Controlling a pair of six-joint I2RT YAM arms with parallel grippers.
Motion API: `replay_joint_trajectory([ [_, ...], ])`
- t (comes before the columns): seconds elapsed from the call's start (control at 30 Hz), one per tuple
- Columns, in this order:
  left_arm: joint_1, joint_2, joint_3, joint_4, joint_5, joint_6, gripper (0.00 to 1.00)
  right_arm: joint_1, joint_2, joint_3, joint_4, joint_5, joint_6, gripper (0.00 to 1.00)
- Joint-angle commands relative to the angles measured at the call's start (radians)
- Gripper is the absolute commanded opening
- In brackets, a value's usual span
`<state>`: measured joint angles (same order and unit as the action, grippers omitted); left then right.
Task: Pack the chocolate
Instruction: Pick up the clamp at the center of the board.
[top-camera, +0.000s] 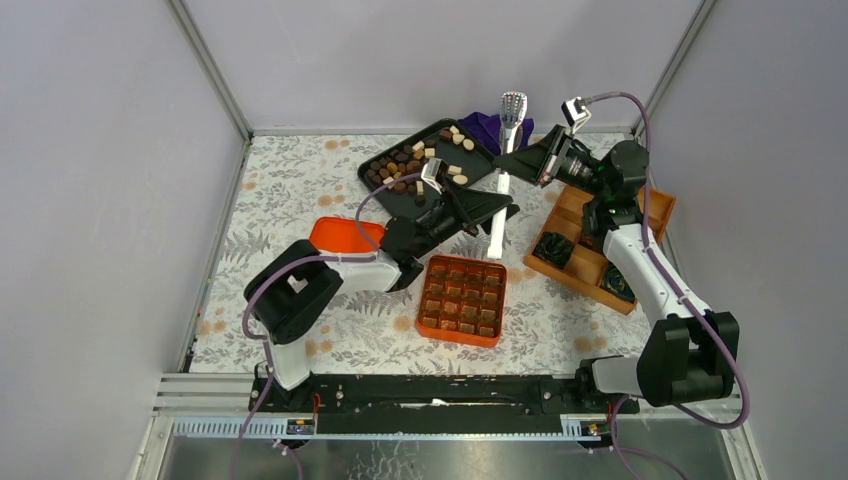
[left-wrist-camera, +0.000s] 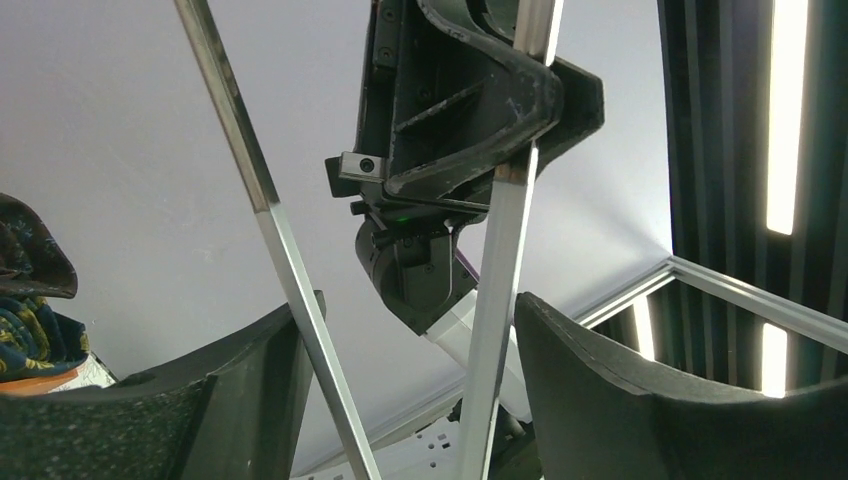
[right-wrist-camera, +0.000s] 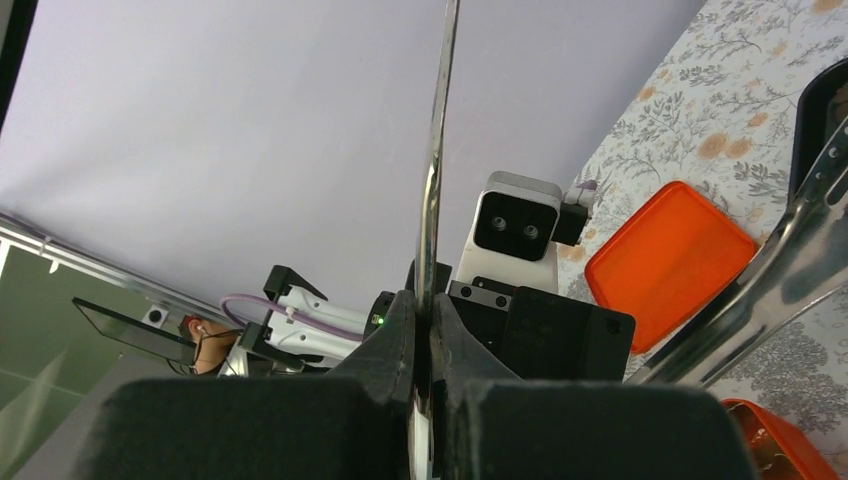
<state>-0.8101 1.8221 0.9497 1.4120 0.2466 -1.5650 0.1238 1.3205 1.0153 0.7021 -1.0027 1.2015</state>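
Observation:
The chocolate (top-camera: 405, 165) lies as several small brown and cream pieces on a black tray (top-camera: 474, 158) at the back. The orange compartment box (top-camera: 462, 298) in the middle is empty. Silver tongs (top-camera: 503, 175) are held up in the air by my grippers, to the right of the tray. My right gripper (top-camera: 517, 160) is shut on one thin arm of the tongs (right-wrist-camera: 432, 180); the fingers (right-wrist-camera: 395, 330) pinch it edge-on. My left gripper (top-camera: 497, 207) is open, with both tong arms (left-wrist-camera: 300, 300) passing between its fingers (left-wrist-camera: 600, 370), which hold them from the outer sides.
An orange lid (top-camera: 345, 235) lies left of the box and shows in the right wrist view (right-wrist-camera: 670, 260). A wooden tray (top-camera: 577, 268) with dark crinkled rolls (top-camera: 554, 249) stands at the right. A purple cloth (top-camera: 484, 125) lies behind the black tray.

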Motion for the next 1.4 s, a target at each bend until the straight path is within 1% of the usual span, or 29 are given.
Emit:
replay_joint_trajectory([
  [0.0,-0.008,0.013,0.027,0.076,-0.030,-0.023,0.74,0.007,-0.017,0.004,0.044,0.016,-0.089,0.02],
  [0.13,-0.008,0.015,0.030,0.083,-0.028,-0.030,0.67,0.004,-0.022,0.002,0.030,0.013,-0.114,0.04],
  [0.23,-0.008,0.015,0.018,0.104,-0.043,-0.031,0.59,0.001,-0.026,0.006,0.031,0.009,-0.126,0.05],
  [0.27,-0.009,0.014,0.012,0.111,-0.047,-0.029,0.58,0.000,-0.028,0.006,0.031,0.006,-0.128,0.06],
  [0.33,-0.009,0.015,0.008,0.133,-0.058,-0.026,0.59,-0.003,-0.031,0.006,0.030,0.003,-0.138,0.06],
  [0.5,-0.010,0.025,0.018,0.163,-0.056,-0.031,0.71,-0.004,-0.035,0.006,0.028,0.004,-0.145,0.06],
  [0.6,-0.012,0.015,0.012,0.166,-0.068,-0.013,0.73,-0.004,-0.036,0.006,0.030,0.006,-0.145,0.06],
  [1.37,-0.024,0.013,0.023,0.184,-0.086,0.018,0.74,-0.009,-0.063,-0.022,0.025,0.006,-0.152,0.08],
])
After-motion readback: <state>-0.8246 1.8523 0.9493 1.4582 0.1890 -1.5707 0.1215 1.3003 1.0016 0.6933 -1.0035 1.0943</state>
